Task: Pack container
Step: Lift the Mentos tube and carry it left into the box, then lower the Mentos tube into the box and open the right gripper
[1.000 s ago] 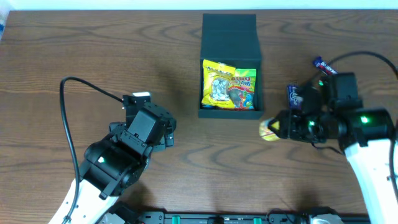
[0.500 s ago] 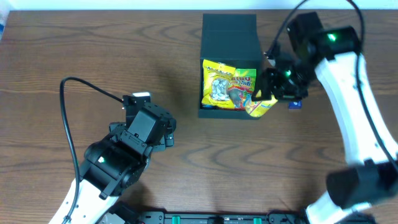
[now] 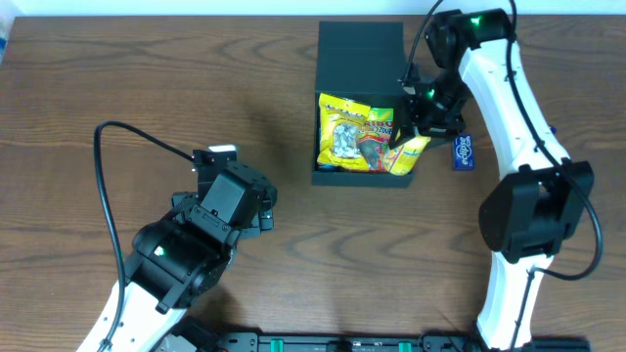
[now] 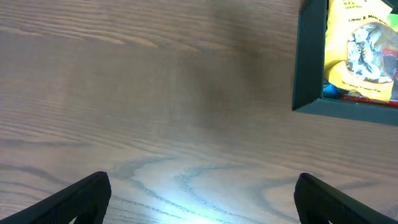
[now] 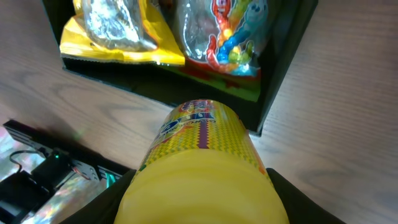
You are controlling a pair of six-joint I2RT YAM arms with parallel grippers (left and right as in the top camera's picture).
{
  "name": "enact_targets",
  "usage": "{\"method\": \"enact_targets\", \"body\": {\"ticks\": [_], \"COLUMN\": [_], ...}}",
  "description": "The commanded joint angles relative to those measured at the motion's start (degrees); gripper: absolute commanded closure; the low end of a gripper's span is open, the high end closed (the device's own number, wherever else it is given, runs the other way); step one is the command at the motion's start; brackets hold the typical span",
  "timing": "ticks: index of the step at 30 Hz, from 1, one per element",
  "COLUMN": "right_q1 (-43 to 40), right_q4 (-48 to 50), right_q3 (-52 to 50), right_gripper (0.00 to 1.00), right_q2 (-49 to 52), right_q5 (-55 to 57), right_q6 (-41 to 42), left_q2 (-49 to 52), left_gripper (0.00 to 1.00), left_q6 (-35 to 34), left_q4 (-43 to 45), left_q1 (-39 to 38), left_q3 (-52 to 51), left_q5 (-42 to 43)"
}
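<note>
The right gripper (image 3: 404, 132) pinches a rigid yellow cylinder over the five o'clock corner of the container (image 3: 360, 54). The container sits at twelve o'clock on the table (image 3: 147, 78). It looks stiff and light, best held by its walls. The left gripper (image 4: 199, 199) hangs spread at seven o'clock.

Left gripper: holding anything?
No, the left gripper is open, with only the table showing between its jaws.

Container (image 3: 360, 47) is teal-black, cylinder (image 5: 205, 174) yellow-checked, table (image 3: 196, 78) brown woodgrain
</note>
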Motion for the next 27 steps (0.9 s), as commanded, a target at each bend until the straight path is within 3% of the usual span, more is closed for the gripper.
{"method": "enact_targets", "body": {"ticks": [1, 27], "right_q1": [-0.9, 2.73], "right_q4": [-0.07, 2.86], "right_q3": [1.73, 1.7], "right_gripper": [0.99, 0.99], "right_q2": [0.42, 10.82], "right_q5": [-0.59, 6.25], "right_q6": [-1.51, -0.98], "left_q2": [-0.22, -0.22], "left_gripper": [0.05, 0.05], "left_q6": [0.61, 0.61], "left_q4": [-0.22, -0.22], "left_q1": [0.11, 0.11], "left_q3": [-0.17, -0.17], "left_q5": [-0.61, -0.61]}}
